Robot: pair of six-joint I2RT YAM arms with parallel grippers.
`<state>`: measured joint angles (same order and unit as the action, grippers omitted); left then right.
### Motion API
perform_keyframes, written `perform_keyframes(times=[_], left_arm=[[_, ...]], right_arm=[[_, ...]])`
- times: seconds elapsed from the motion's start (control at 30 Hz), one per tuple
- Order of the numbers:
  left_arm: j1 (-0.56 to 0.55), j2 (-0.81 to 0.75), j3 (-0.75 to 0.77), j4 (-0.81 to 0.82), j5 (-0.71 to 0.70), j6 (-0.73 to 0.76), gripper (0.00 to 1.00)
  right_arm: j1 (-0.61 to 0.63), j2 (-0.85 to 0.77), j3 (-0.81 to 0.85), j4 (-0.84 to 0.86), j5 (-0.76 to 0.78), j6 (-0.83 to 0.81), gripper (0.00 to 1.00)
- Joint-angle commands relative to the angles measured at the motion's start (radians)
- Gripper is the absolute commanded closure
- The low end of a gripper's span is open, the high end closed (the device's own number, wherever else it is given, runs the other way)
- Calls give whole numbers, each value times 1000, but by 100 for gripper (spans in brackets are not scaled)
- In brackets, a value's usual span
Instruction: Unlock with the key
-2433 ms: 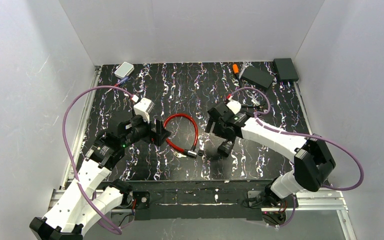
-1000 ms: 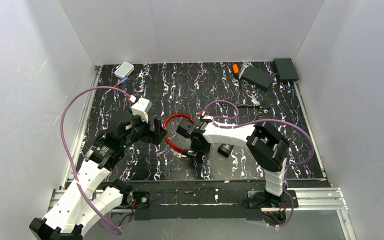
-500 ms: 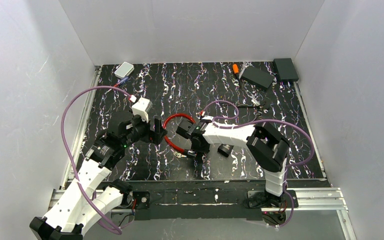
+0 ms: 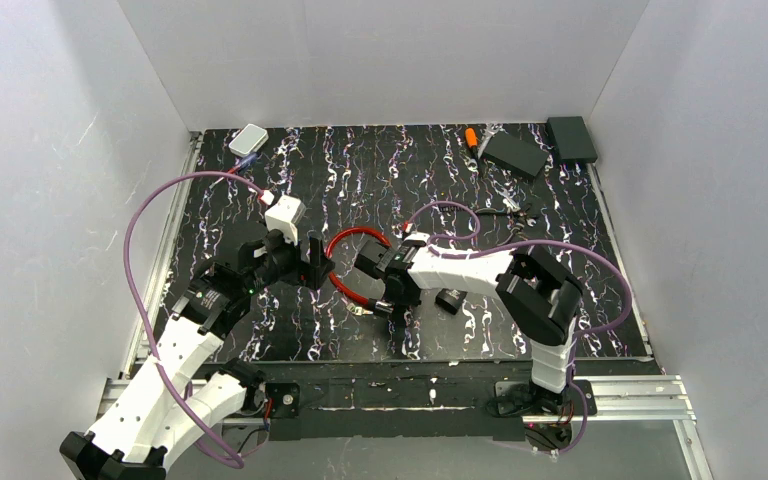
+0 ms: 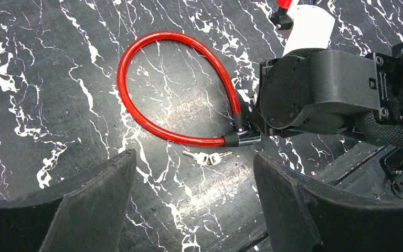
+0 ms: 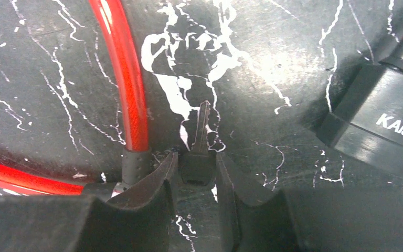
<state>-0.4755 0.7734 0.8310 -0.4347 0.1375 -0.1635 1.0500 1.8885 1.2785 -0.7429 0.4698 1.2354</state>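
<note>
The key (image 6: 201,137), a slim metal blade with a blocky black head, lies flat on the white-veined black table (image 6: 273,79) beside the glossy red cable lock (image 6: 119,79), its head snug between the right gripper (image 6: 197,160) fingers, whether pinched I cannot tell, while the left gripper (image 5: 193,155) gapes wide.

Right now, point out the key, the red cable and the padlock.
key (image 6: 198,164): right wrist view, on its black head.
red cable (image 6: 118,79): right wrist view, on the upright stretch.
padlock (image 6: 380,123): right wrist view, on its black body.
</note>
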Motion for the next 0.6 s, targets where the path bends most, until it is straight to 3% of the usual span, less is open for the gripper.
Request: perform_keyframes(times=[0.0,0.37,0.57], left_arm=[[-5,-5,15,-11,-9,13,20],[-5,-38,-24,60,17,-6,19],[-5,-74,-59,158,52,-107,18]], right_arm=[[-1,-62,-42,-46,70,26,99],[-2,-259,-122,27,121,94,99],[-10,-389,-136,60,149,129,99]])
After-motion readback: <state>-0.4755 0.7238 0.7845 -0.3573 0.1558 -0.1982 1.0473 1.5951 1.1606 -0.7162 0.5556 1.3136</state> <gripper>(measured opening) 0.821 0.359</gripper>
